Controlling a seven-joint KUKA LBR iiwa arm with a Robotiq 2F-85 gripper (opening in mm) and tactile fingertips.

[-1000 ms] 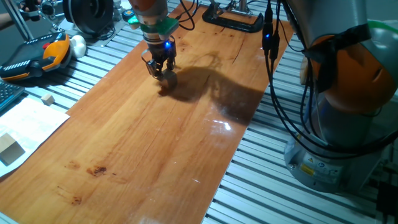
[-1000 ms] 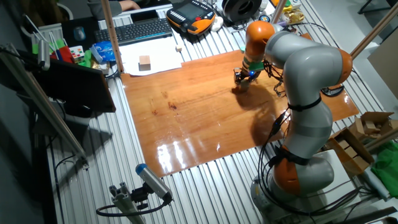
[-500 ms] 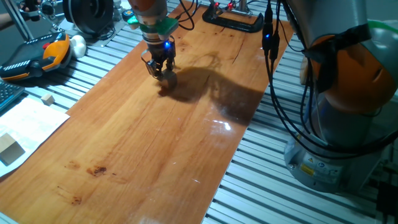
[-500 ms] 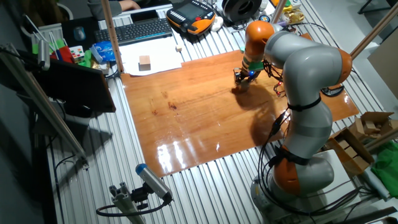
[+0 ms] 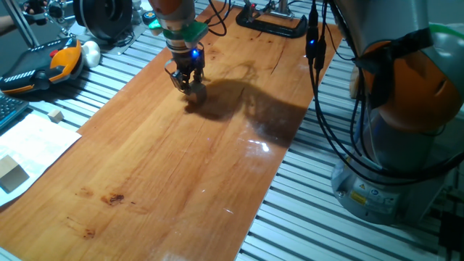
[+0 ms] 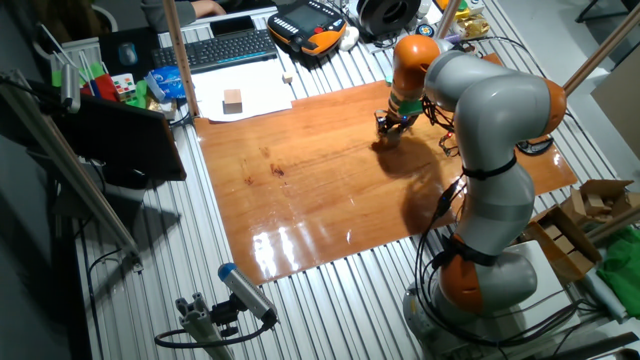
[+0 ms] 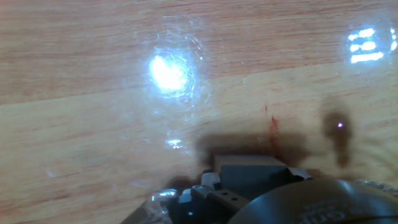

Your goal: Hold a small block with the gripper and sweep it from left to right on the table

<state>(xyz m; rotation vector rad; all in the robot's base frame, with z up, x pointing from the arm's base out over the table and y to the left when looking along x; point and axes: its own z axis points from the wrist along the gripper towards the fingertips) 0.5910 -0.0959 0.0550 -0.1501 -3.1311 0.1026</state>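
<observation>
The arm hasn't moved: gripper [image 5: 188, 81] stays low at the tabletop's [image 5: 159, 167] far end, fingers apparently clenched on the block [image 7: 249, 169]. Pressing hard during the sweep could twist the block free.

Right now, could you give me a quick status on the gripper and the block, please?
Gripper low at the table, fingers closed on small block. Block sits at board surface. Sweep path bare; larger block off the board.

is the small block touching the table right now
Cannot tell. In one fixed view the end effector sits low over the table, but the small block is a dim shape in shadow, so neither contact nor gap shows plainly.
</observation>
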